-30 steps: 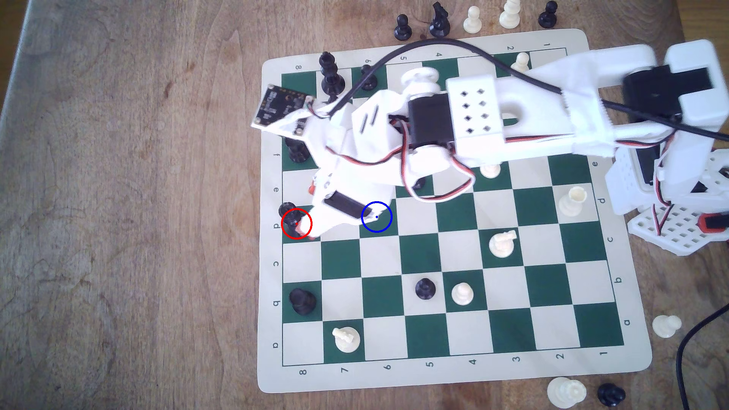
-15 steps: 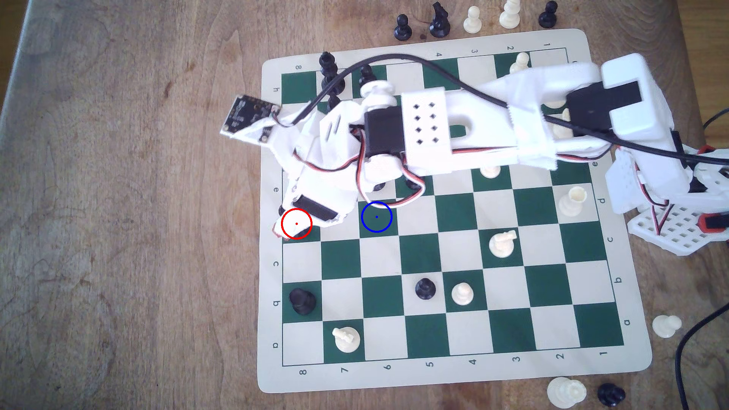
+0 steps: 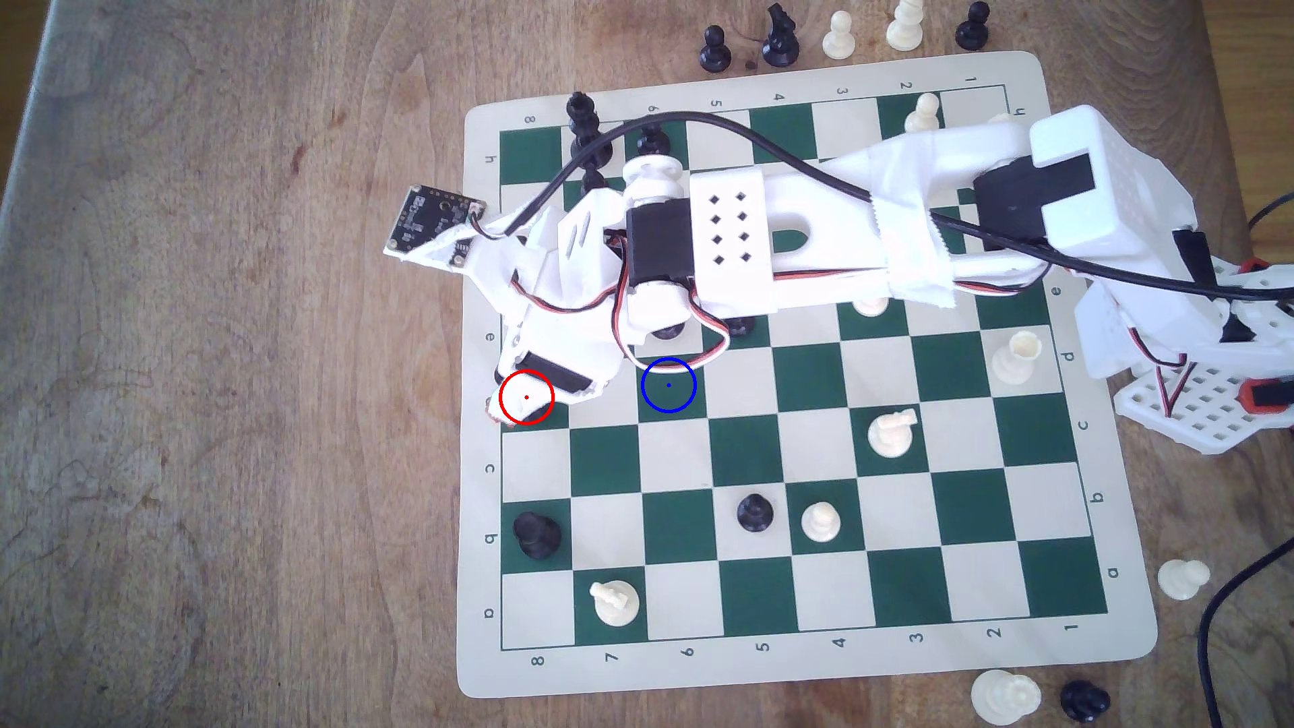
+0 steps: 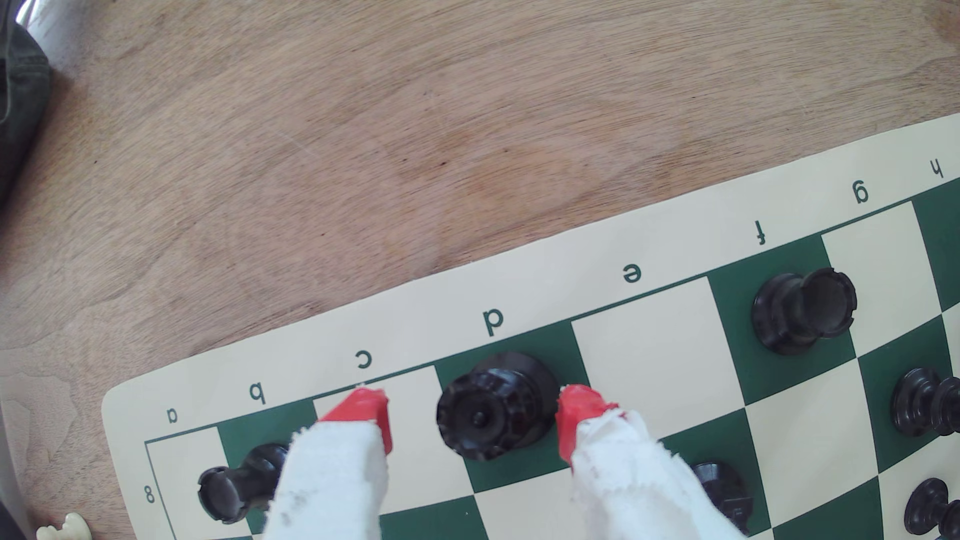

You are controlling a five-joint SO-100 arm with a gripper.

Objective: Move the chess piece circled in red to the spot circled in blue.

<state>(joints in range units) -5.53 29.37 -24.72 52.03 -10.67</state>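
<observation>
with your hand (image 4: 472,415) spread apart around the chess piece (image 4: 491,407), centre it between the fingertips (image 4: 363,410) before squeezing gently.

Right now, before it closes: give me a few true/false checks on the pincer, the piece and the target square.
1. The pincer is open, with one red tip on each side of the chess piece. True.
2. The chess piece is lifted off the board. False: it stands upright on the green edge square by the letter d.
3. The spot has no piece on it. True.
4. A white piece stands on the edge square by the letter f. False: a black castle-topped piece stands there.
</observation>
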